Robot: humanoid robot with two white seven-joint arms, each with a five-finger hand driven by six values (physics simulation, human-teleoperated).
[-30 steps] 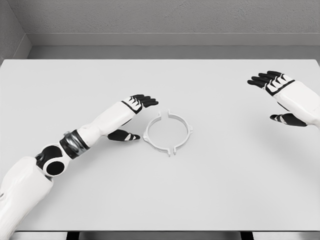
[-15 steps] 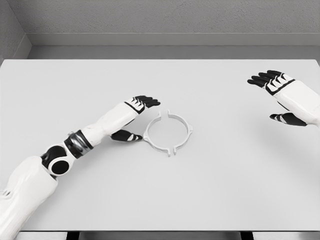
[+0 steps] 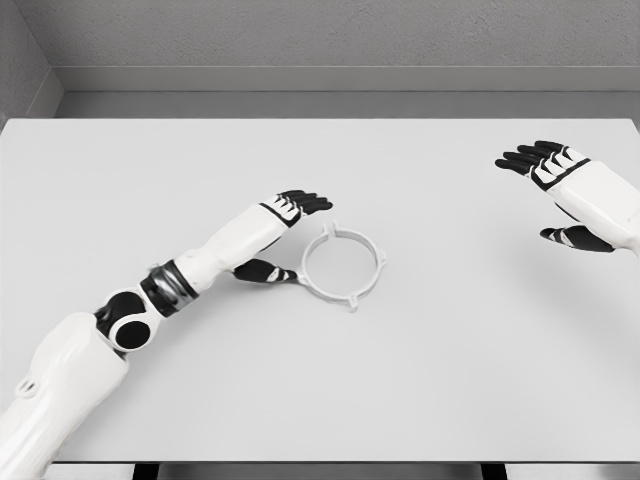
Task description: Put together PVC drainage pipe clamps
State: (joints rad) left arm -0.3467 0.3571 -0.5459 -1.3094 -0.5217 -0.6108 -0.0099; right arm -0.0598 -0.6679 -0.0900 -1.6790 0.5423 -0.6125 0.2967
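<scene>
I hold the left hand [image 3: 275, 232] against the clamp ring [image 3: 343, 264] mid-desk [image 3: 200, 160], fingers [image 3: 305, 202] spread, thumb touching its rim, likely to seat the 2 halves; right hand [image 3: 560, 185] hovers well apart, fingers open.

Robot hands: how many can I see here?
2. The left hand is at the table's middle, beside the white ring clamp; the right hand hovers near the right edge.
</scene>
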